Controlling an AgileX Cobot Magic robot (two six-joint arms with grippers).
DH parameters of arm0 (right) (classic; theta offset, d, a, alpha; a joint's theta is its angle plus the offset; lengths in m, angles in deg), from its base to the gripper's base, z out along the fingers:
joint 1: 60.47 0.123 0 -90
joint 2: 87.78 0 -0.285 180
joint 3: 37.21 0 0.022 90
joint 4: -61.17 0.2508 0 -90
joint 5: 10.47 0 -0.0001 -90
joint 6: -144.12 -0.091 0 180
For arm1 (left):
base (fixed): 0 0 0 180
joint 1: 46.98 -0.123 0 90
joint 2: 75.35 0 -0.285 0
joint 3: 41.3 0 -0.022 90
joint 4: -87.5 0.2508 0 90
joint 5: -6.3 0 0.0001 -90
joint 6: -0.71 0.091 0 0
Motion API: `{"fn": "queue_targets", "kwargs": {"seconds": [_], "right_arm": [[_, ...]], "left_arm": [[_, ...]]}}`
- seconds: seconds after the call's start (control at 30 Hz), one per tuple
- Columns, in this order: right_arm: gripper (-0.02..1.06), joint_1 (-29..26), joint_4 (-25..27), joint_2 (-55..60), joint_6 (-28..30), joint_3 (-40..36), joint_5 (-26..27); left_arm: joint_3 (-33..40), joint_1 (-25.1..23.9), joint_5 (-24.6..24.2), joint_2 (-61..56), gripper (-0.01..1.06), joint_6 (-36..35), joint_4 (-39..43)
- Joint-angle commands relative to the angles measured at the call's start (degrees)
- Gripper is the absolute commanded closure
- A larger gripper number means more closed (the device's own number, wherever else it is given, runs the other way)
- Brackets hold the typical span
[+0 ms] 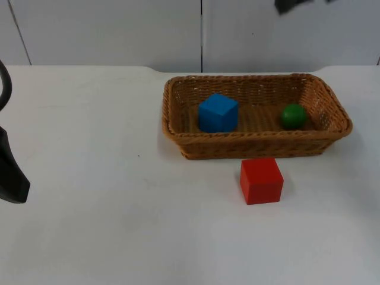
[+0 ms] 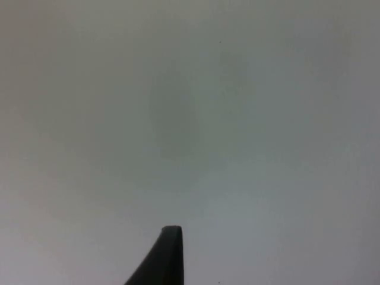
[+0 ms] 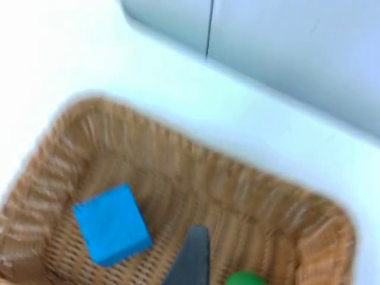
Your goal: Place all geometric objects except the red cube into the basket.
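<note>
A blue cube (image 1: 218, 112) lies in the left half of the woven basket (image 1: 255, 146), and a green ball (image 1: 293, 116) rests near its right end. The red cube (image 1: 261, 180) stands on the table just in front of the basket, close to its front wall. My left arm (image 1: 10, 178) waits at the table's left edge, far from the objects; its fingertip (image 2: 169, 255) hangs over bare white table. A part of my right arm (image 1: 294, 5) is high above the basket's back. Its fingertip (image 3: 191, 255) points into the basket (image 3: 89, 136) between the blue cube (image 3: 111, 224) and the green ball (image 3: 246, 278).
The grey partition wall (image 1: 119, 29) closes off the table behind the basket. White table top (image 1: 119, 225) stretches to the left of and in front of the basket.
</note>
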Motion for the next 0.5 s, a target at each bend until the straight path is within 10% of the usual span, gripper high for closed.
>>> {"fn": "queue_targets", "kwargs": {"seconds": [0.0,0.47], "right_arm": [[0.28,0.14,0.26,-5.15,0.00,0.27,-2.23],[0.28,0.14,5.27,-22.07,1.73,-1.87,-13.89]], "left_arm": [[0.31,-0.33,-0.23,-0.31,0.00,0.14,-0.73],[-2.63,-0.33,-2.55,-3.04,0.00,7.76,-4.04]]}}
